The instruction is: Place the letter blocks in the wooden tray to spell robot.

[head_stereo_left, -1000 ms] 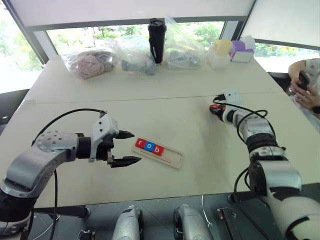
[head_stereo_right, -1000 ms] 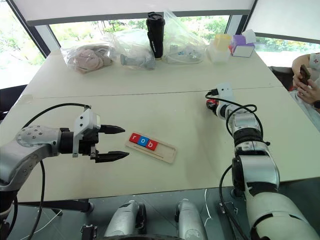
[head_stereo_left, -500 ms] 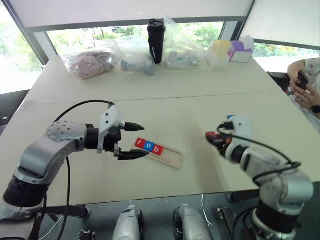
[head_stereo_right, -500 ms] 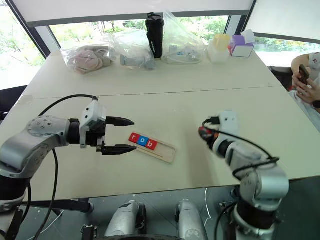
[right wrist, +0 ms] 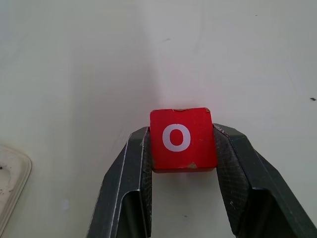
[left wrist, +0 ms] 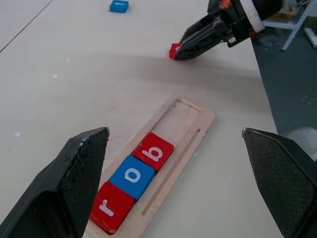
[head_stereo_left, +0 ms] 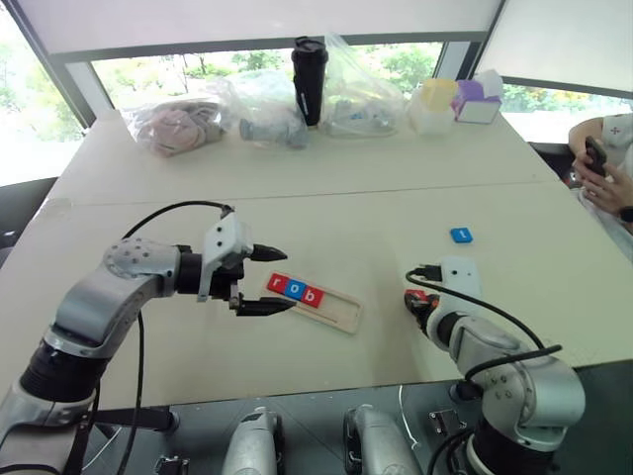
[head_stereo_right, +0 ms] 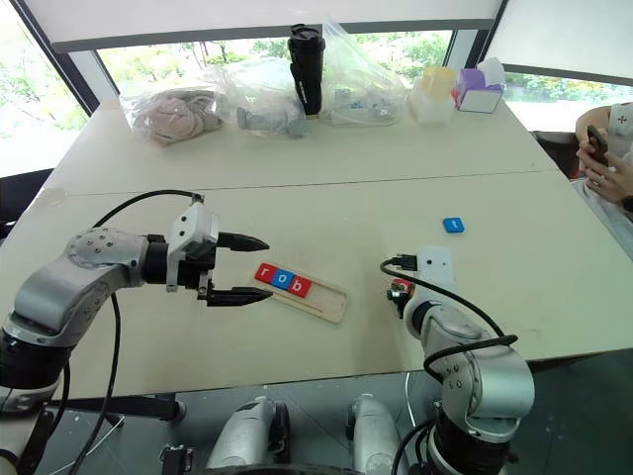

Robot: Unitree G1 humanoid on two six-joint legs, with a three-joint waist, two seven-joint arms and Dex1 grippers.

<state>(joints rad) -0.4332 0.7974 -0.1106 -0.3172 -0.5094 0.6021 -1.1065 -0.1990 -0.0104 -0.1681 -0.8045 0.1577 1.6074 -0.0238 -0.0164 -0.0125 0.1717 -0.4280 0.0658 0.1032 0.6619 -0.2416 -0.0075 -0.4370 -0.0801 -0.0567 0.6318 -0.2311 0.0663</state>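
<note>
The right gripper (right wrist: 182, 148) is clamped on a red "o" block (right wrist: 182, 139), one black finger pressed against each side of the tile, with the white letter facing the wrist camera. It hangs low over the table (head_stereo_left: 326, 178), to the right of the wooden tray (head_stereo_left: 315, 302) and apart from it.

The left gripper (head_stereo_left: 265, 280) hovers just beside the tray's left end with its jaws spread wide, holding and touching nothing.

The tray lies at a slant near the table's front edge. A red "r" block (left wrist: 111, 213), a blue "o" block (left wrist: 132, 177) and a red "b" block (left wrist: 153, 152) sit side by side in its left part; the right part is bare wood.

A blue "t" block (head_stereo_left: 461, 235) lies flat on the table, well beyond the right gripper.
</note>
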